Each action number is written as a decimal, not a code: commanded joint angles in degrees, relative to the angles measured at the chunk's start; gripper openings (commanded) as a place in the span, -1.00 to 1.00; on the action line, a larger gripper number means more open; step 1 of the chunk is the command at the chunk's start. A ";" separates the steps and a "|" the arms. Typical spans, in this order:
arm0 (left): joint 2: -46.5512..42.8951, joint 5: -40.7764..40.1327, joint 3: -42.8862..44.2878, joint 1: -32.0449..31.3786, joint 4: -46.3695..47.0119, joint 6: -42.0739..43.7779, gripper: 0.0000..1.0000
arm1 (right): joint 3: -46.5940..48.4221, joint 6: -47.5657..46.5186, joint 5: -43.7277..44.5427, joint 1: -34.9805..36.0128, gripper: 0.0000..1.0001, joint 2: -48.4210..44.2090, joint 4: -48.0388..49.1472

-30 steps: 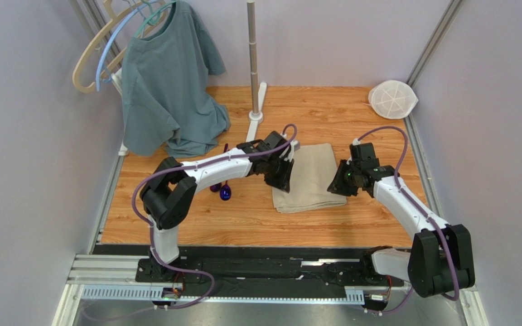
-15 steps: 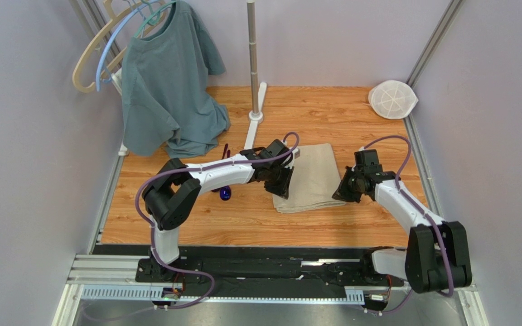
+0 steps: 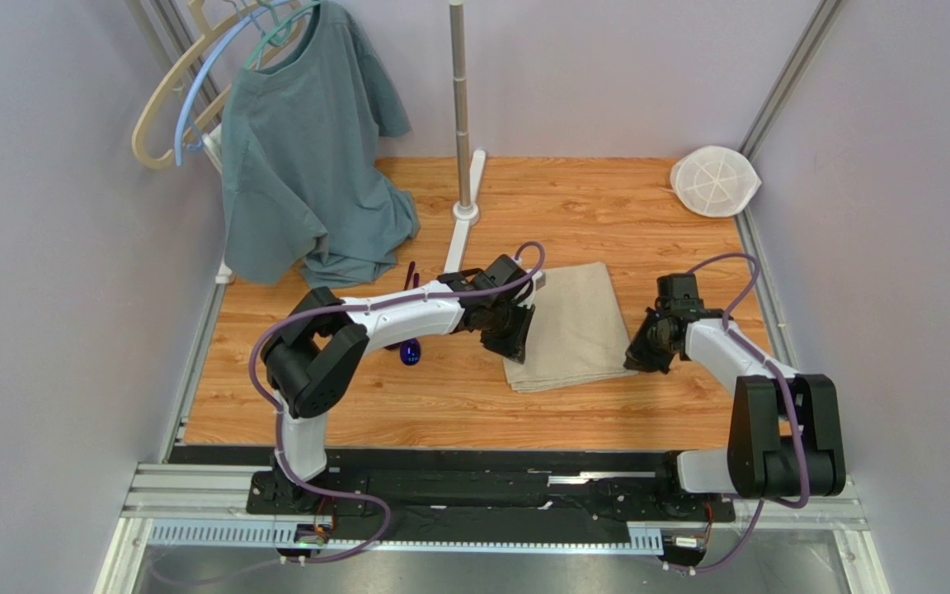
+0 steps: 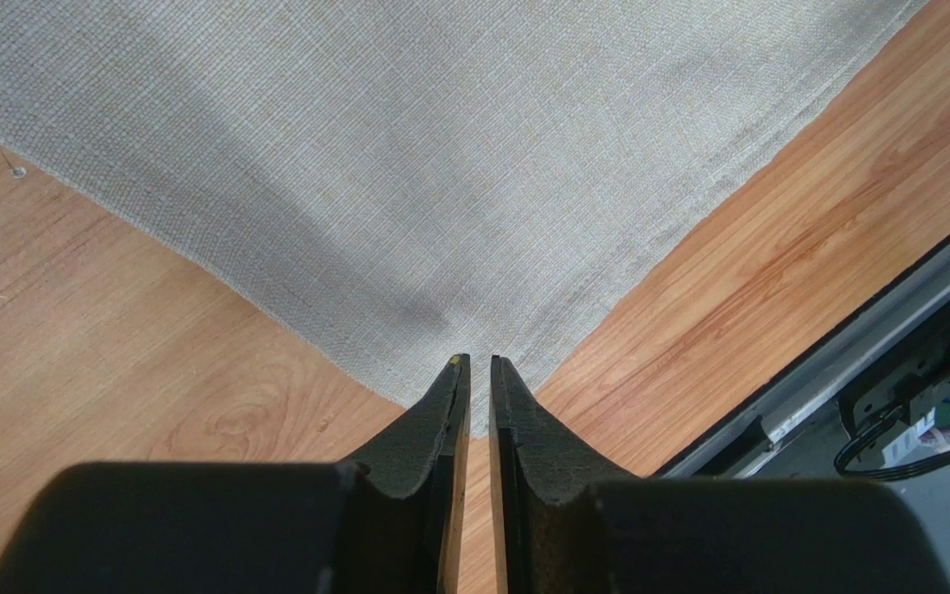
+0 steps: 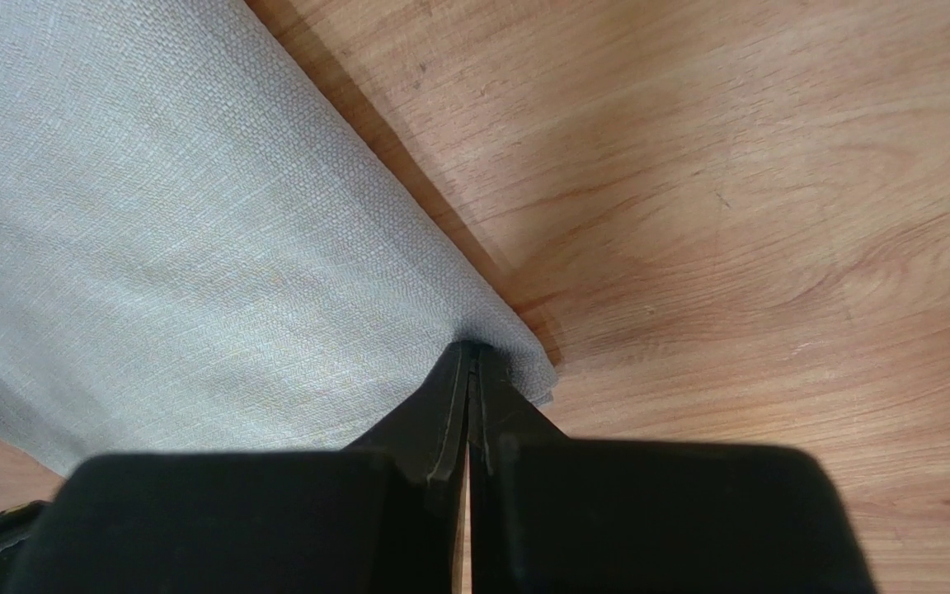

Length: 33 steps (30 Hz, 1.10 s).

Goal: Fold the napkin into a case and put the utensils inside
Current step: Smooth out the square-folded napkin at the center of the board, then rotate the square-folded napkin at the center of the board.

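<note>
Wood-grain tabletop (image 3: 567,198): folded beige-tan cloth napkin (image 3: 573,324) lain mid-table, purple-bowled spoons (image 3: 409,352) left well beside it, uncased. Right gripper (image 3: 641,359) drawn nearer, jaws closed fully onto near-right corner. Left gripper (image 3: 515,344) jaws held at thin slit over near-left corner; hold perhaps not made. Next fold readied.

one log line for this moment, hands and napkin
left hand: nearly shut at napkin corner, grip unclear | right hand: shut at other near corner | napkin: lying flat | spoon: outside it
</note>
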 commanded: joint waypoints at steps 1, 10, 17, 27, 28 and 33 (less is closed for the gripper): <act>0.35 2.77 -1.03 -0.26 3.25 -1.61 -0.61 | 1.22 -0.88 0.80 -0.20 -1.00 -2.84 -0.92; 1.66 4.19 -7.79 -0.87 7.47 -4.16 -0.74 | 0.61 -1.23 2.20 -2.84 -0.99 0.03 -0.84; -3.51 3.40 -7.82 -1.40 4.32 -3.38 -0.67 | 2.09 -0.79 4.58 -3.63 -0.98 0.77 -4.16; -0.28 11.04 8.51 13.71 2.56 -6.01 -0.60 | 17.03 -2.90 -8.94 -0.56 -0.78 5.64 3.99; 1.99 10.69 9.32 15.37 3.25 -5.58 -0.62 | 18.61 -2.72 -11.91 -0.03 -0.70 7.41 5.39; 8.25 8.58 14.86 18.02 5.45 -3.64 -0.62 | 29.16 -1.05 -16.42 1.38 -0.51 17.79 10.15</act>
